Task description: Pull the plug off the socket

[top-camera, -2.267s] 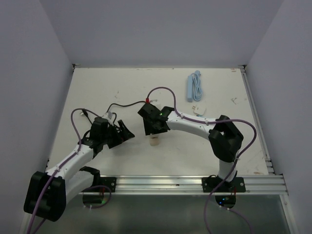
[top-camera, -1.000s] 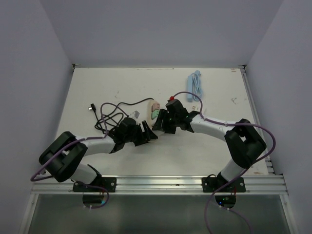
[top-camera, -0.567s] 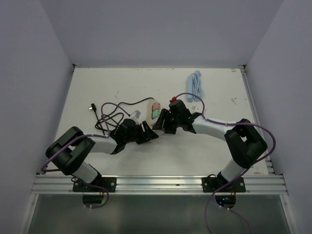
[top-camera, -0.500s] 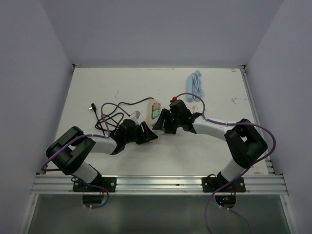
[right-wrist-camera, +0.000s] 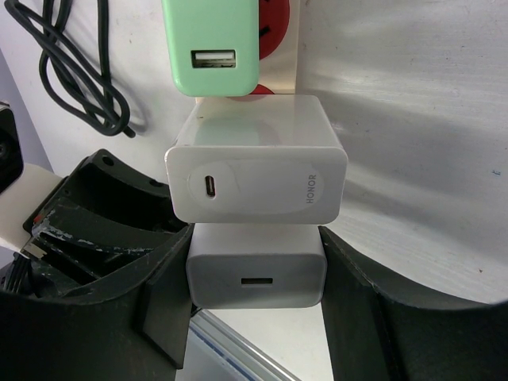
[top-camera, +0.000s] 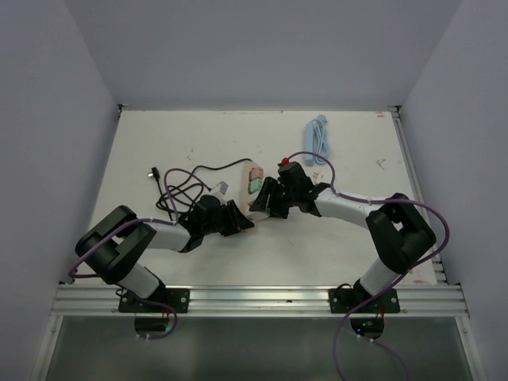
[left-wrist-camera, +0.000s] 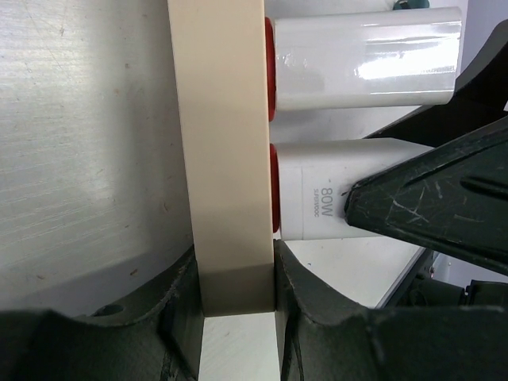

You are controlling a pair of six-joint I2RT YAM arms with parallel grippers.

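The socket is a beige strip [left-wrist-camera: 226,159] with red outlets, lying mid-table [top-camera: 253,176]. Three chargers stand plugged into it: a green one [right-wrist-camera: 210,44], a white HONOR one [right-wrist-camera: 254,167] and, nearest the strip's end, a white plug [right-wrist-camera: 255,274] marked 80W [left-wrist-camera: 317,190]. My right gripper [right-wrist-camera: 255,278] is shut on that last white plug, a finger flat against each side. My left gripper [left-wrist-camera: 236,294] is shut on the strip's near end, both fingers against its sides. In the top view the two grippers meet, left [top-camera: 238,222] and right [top-camera: 262,208].
The strip's black cable [top-camera: 178,186] lies in loose coils to the left, behind my left arm. A light blue power strip with its cord [top-camera: 313,139] rests at the back right. A small white object [top-camera: 321,178] sits beside my right forearm.
My left gripper has closed its fingers onto the end of the strip. The right gripper has kept its hold on the white plug, and both arms have shifted.
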